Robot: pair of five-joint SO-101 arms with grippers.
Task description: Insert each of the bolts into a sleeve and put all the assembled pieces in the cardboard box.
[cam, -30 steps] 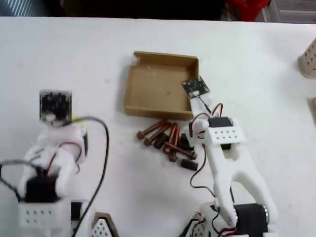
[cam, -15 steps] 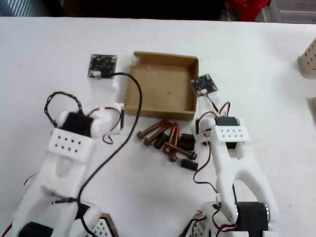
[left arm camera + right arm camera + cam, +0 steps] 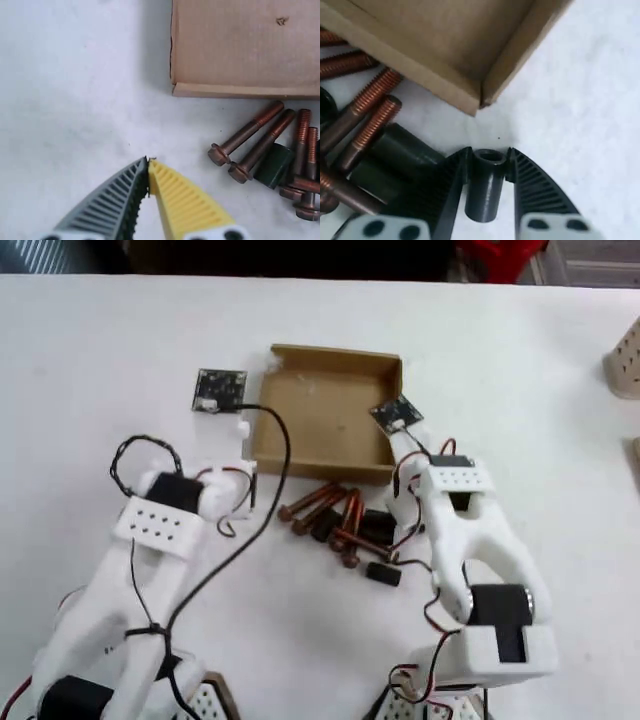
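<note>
The right gripper (image 3: 489, 156) grips a dark sleeve (image 3: 484, 192) near the box (image 3: 435, 82) corner; the left gripper (image 3: 148, 165) is closed and empty, near the bolts (image 3: 247, 132).

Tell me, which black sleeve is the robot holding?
The sleeve pinched in the right tool, near the cardboard box corner. The other sleeves lie loose on the table beside the bolts.

Bright light, soft shadow beside cardboard box (image 3: 240, 45)

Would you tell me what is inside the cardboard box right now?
The cardboard box floor looks bare; the right arm's wrist covers one near corner.
</note>
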